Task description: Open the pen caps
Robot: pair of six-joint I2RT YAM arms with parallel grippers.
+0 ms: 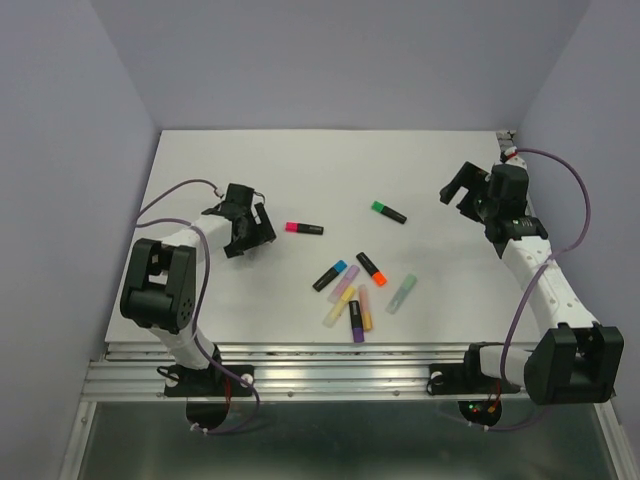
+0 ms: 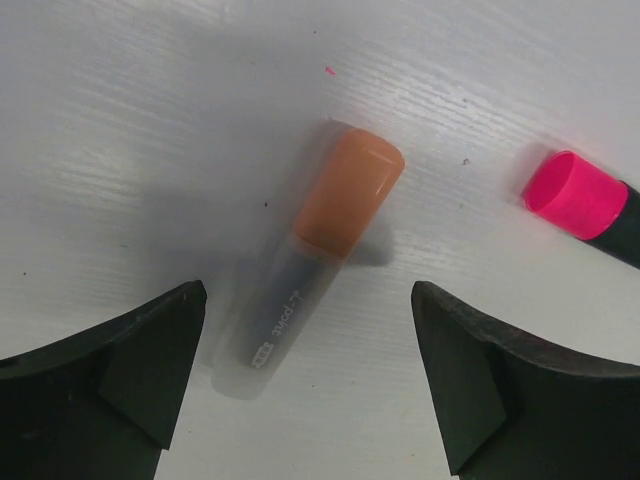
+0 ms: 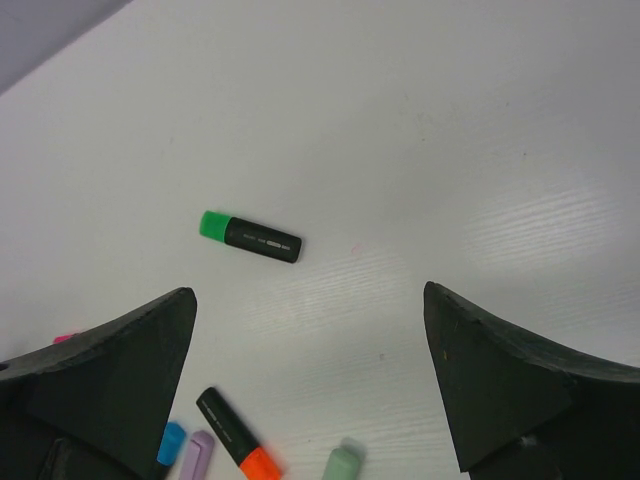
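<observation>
My left gripper [image 2: 310, 385] is open and low over a pastel translucent pen [image 2: 285, 310] with an orange cap [image 2: 347, 190]. The pen lies on the table between the fingers, nearer the left one. In the top view this gripper [image 1: 245, 228] hides that pen. A black pen with a pink cap [image 2: 575, 195] lies to its right, also in the top view [image 1: 304, 228]. My right gripper [image 1: 468, 190] is open and empty, held above the table [image 3: 310, 390]. A black pen with a green cap [image 3: 213, 225] lies ahead of it [image 1: 389, 212]. All caps that show are on their pens.
Several capped pens lie in a cluster [image 1: 352, 292] at the table's front middle: a blue-capped one [image 1: 330, 275], an orange-capped one [image 1: 371, 268], a mint one [image 1: 402, 293], and pastel purple, yellow and orange ones. The right wrist view shows the orange-capped black pen [image 3: 235, 440].
</observation>
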